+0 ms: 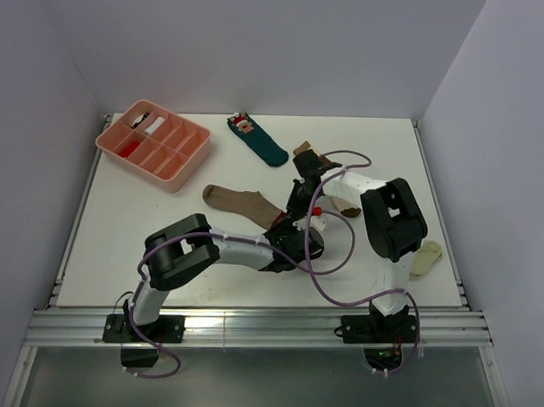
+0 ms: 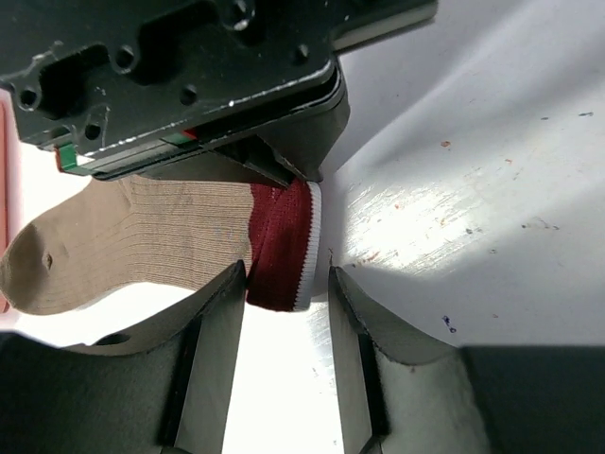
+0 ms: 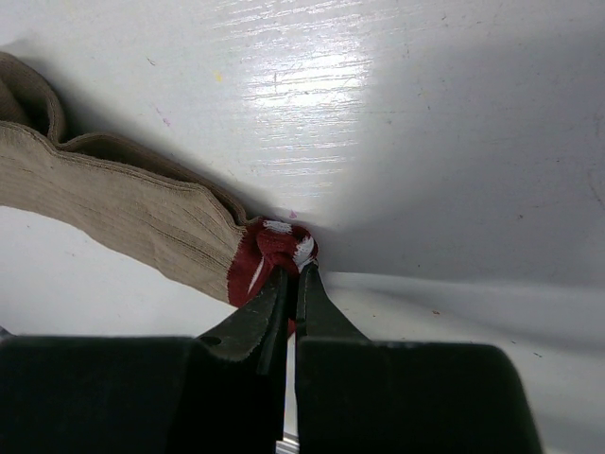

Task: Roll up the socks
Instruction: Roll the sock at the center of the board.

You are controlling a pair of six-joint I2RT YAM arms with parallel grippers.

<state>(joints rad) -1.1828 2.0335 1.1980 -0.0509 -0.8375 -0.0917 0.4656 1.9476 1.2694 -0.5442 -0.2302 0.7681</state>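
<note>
We have barely begun: our right tool (image 3: pixel 291 276) pinches the red cuff (image 3: pixel 274 248) of the tan sock (image 1: pixel 241 201), which lies flat at the middle of the counter (image 1: pixel 118 252), our left tool (image 2: pixel 284 288) gapes astride that cuff, and the banded sock (image 1: pixel 306 154) waits unrolled near the far edge.

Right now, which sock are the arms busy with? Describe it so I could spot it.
On the white table, look mid-table, right of the pink tray and nearer than the teal sock. A tan sock lies there, its end under the arms. Unlike the others, it is plain tan with a dark red, white-edged cuff, pinched by the right gripper.
</note>
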